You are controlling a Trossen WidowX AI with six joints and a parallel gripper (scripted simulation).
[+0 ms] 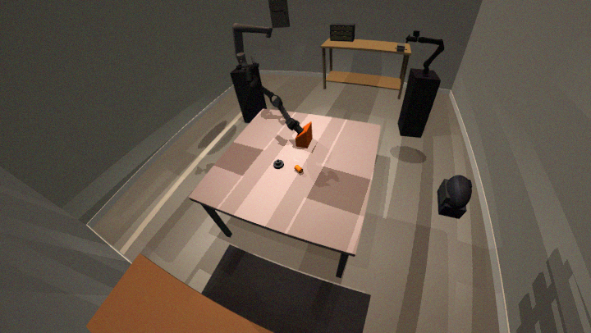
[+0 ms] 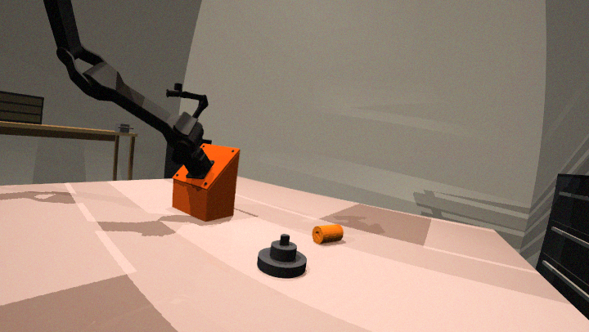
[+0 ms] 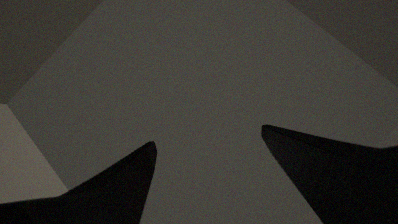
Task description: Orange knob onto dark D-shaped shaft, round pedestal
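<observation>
"How does the gripper [image 1: 247,61] [image 3: 208,138] look?"

"Wide apart. The wrist view has one dark finger on each side, a broad gap between their tips and only plain grey surfaces beyond. It holds nothing, and I see neither tip touching anything."

"And the knob [image 1: 298,168] [image 2: 327,233]?"

"Lying on its side on the table [image 1: 264,198] [image 2: 370,280], near the round pedestal [image 1: 278,165] [image 2: 281,267] but apart from it. The shaft [image 2: 284,239] stands upright and bare on top."

"What does the exterior view give that the top one doesn't?"

"The pedestal's steps, plainly, and a small dark mark on the knob's near end, too coarse for me to make out a flat side. There's also a dark cabinet [image 2: 571,231] with pale handles at the right edge."

"And the top view in return?"

"The far end of the arm [image 1: 285,113] [image 2: 140,103], which leaves the exterior picture at its upper edge. It rises from the orange block [image 1: 305,137] [image 2: 220,185]. The top view also takes in the black mat [image 1: 289,285] on the floor. The wrist view shows neither knob nor pedestal."
</observation>
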